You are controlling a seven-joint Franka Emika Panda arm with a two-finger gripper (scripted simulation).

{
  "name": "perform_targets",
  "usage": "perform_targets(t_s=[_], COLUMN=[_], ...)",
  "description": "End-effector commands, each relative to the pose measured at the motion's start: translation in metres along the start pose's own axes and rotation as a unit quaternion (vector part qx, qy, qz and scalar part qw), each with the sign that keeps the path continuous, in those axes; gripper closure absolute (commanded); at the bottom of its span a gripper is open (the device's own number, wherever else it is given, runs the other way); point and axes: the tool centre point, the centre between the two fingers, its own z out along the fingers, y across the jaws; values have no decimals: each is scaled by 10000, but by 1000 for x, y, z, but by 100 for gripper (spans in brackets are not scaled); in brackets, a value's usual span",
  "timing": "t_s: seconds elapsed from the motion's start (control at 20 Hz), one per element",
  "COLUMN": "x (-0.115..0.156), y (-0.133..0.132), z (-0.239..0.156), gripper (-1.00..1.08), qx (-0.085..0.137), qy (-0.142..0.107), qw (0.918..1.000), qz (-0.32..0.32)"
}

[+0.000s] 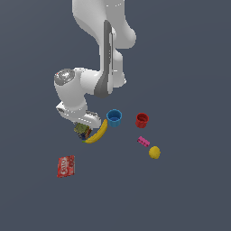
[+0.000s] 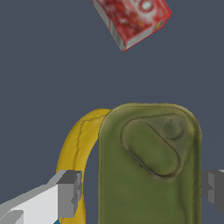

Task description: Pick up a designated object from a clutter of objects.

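The designated object, a squat can (image 1: pixel 81 130) with an olive-green top (image 2: pixel 148 175), sits at the exterior view's left end of the clutter, touching the yellow banana (image 1: pixel 98 131). My gripper (image 2: pixel 141 192) is lowered over the can and stands open, one finger on each side of it. In the wrist view one fingertip (image 2: pixel 69 194) lies over the banana (image 2: pixel 76 148) with a small gap to the can. The other fingertip (image 2: pixel 214 189) is right at the can's edge. In the exterior view the hand (image 1: pixel 83 118) hides at most a small part of the can.
A blue cup (image 1: pixel 114 117) stands just past the banana. A red cup (image 1: pixel 142 120), a pink brick (image 1: pixel 143 141) and a yellow ball (image 1: pixel 154 152) lie further to the exterior view's right. A flat red packet (image 1: pixel 66 166) (image 2: pixel 133 19) lies apart, nearer the front.
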Motion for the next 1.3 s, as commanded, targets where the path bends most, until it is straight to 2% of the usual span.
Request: perform_targets(t_s=[0.0,0.25,0.3,0.9,1.25], x=[0,1,1,0,2], y=[0,0,0,0,-10], z=[10,18,18,16,-7], gripper=[-92,-92,108,108,108], qx=[0,0,0,3,3], qy=[4,4,4,3,3], qw=[10000,10000,10000,10000,10000], qz=[4,4,4,5,5])
